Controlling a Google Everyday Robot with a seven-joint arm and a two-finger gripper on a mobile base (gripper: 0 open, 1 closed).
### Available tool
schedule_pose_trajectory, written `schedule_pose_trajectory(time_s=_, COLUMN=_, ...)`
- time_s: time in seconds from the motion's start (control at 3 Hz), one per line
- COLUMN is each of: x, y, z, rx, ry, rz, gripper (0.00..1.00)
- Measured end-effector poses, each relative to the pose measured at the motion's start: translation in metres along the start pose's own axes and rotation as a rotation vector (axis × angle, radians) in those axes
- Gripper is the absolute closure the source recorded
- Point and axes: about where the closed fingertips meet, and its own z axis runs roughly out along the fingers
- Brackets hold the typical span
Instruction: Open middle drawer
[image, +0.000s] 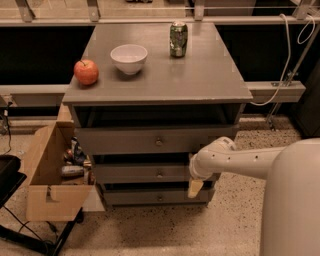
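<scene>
The grey cabinet has three drawers. The middle drawer (150, 173) is the wide shallow front with a small round knob (160, 174) at its centre. It sits below the taller top drawer (157, 141) and above the lowest drawer (160, 196). My gripper (195, 188) hangs from the white arm (235, 161), which reaches in from the right. It is at the right end of the middle drawer's front, well to the right of the knob, with its yellowish tip pointing down past the drawer's lower edge.
On the cabinet top (200, 75) stand a red apple (86, 71), a white bowl (129, 58) and a green can (178, 39). An open cardboard box (50, 180) with clutter stands on the floor at the cabinet's left. A cable (285, 60) hangs at the right.
</scene>
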Motion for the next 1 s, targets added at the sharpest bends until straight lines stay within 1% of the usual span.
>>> schedule_pose_trajectory(time_s=0.33, x=0.002, y=-0.004, z=0.014, rx=0.011, ry=-0.002, rz=0.030, gripper=0.00)
schedule_pose_trajectory(time_s=0.67, x=0.005, y=0.005, z=0.033, rx=-0.012, ry=0.045, rz=0.028, gripper=0.00)
schedule_pose_trajectory(time_s=1.0, x=0.005, y=0.009, z=0.049, rx=-0.029, ry=0.078, rz=0.034, gripper=0.18)
